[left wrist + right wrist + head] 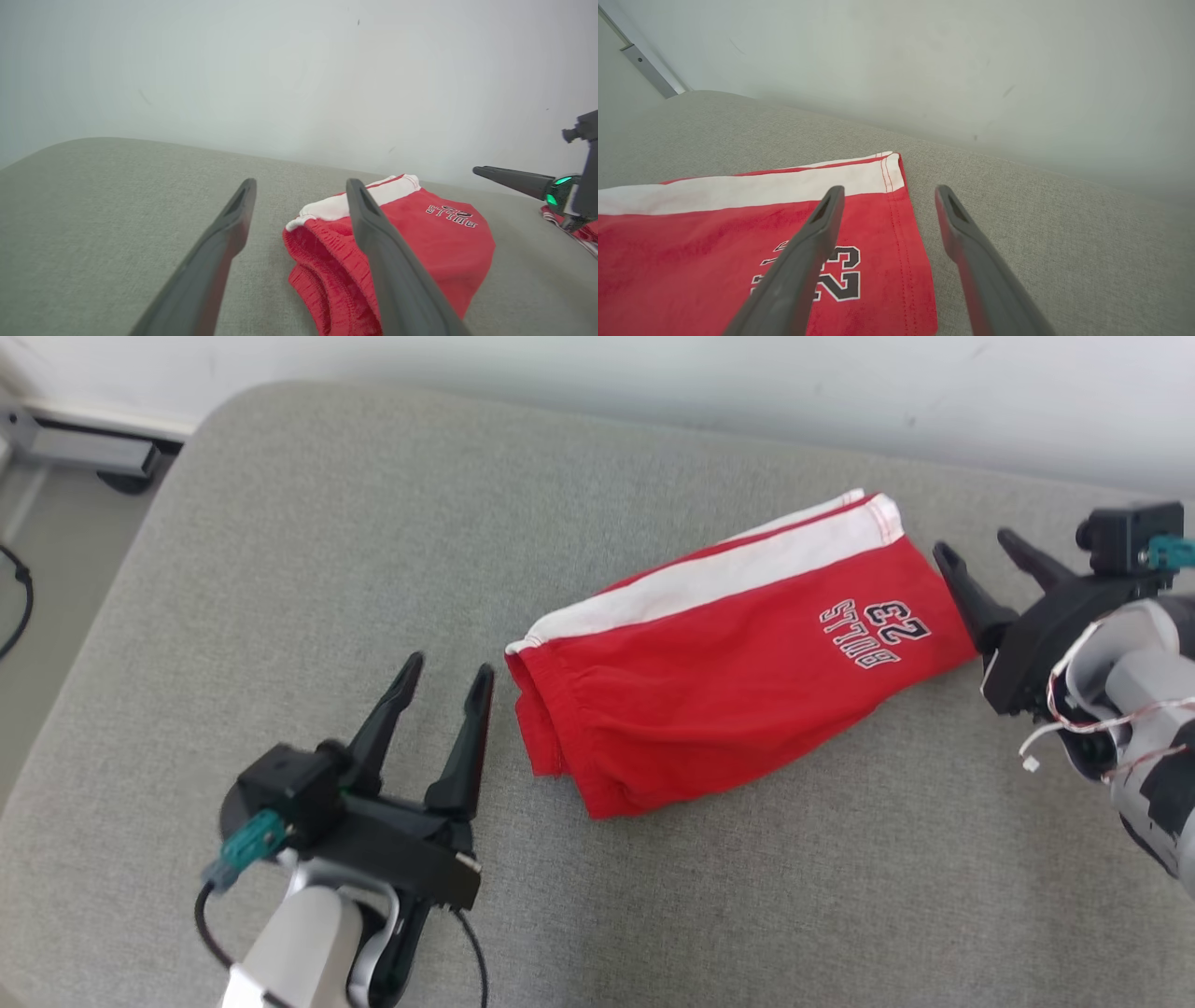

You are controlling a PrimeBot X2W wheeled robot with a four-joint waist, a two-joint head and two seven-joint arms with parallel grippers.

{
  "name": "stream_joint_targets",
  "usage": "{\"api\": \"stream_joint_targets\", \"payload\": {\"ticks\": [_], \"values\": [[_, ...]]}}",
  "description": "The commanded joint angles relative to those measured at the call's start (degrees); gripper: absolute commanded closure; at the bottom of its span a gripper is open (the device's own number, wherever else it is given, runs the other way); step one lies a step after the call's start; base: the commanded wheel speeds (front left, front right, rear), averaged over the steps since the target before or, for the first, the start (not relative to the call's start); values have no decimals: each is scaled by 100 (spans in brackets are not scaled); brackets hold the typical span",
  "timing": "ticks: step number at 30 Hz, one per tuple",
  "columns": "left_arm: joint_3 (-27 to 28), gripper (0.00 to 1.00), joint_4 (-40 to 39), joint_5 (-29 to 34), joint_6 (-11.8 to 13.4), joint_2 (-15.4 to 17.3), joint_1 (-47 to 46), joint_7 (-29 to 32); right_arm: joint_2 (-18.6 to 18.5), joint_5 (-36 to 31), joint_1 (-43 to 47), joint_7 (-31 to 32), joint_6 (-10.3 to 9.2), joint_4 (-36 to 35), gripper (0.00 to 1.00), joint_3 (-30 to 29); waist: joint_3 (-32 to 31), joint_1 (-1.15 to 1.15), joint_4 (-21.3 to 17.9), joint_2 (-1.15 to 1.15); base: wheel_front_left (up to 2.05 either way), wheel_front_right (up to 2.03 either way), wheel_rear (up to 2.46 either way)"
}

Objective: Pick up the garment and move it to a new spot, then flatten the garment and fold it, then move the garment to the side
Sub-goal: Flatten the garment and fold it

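Where the grey cushion (pixel 280 569) fills the head view, the garment (pixel 738 663) lies on it a little right of centre, slanting from lower left up to upper right. It is a pair of red shorts, folded into a long flat shape. A broad white stripe runs along its upper edge, and a dark-and-white print reading "BULLS 23" (upside down from this angle) sits near the upper right end. The gathered elastic waistband forms the lower left end, where the layers bulge and wrinkle. The stitched hem closes the upper right end, which lies flatter.

The left gripper (pixel 449 665) sits at the lower left of the frame. Its two dark fingers are spread apart with nothing between them, and its tips stand just beside the waistband without touching it. In the left wrist view one finger crosses in front of the waistband, while the other shows over bare cushion.

The right gripper (pixel 975 541) reaches in from the right edge, likewise spread wide and empty, with its nearer finger close against the hem corner. Whether it touches the cloth cannot be told. In the right wrist view its left finger crosses in front of the printed number and its right finger shows over bare cushion, just past the hem.
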Motion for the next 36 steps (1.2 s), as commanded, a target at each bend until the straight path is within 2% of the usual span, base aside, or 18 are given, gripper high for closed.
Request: {"api": "stream_joint_targets", "payload": {"ticks": [1,6,19,36], "values": [[82,0,-83,150,48,10,135,-32,-36,62,100,-9,-3,31,0,17,-151,1,-15,0,0,0,0],[425,0,-556,566,182,-8,582,-32,-22,164,346,73,-3,280,0,84,-333,1,75,0,0,0,0],[928,0,-1466,974,376,27,1301,-32,62,544,679,458,-3,896,0,27,-431,1,432,0,0,0,0],[1106,0,-1692,1077,356,-62,1455,-32,201,971,669,1098,-3,1474,0,-173,-256,1,748,0,0,0,0]]}}
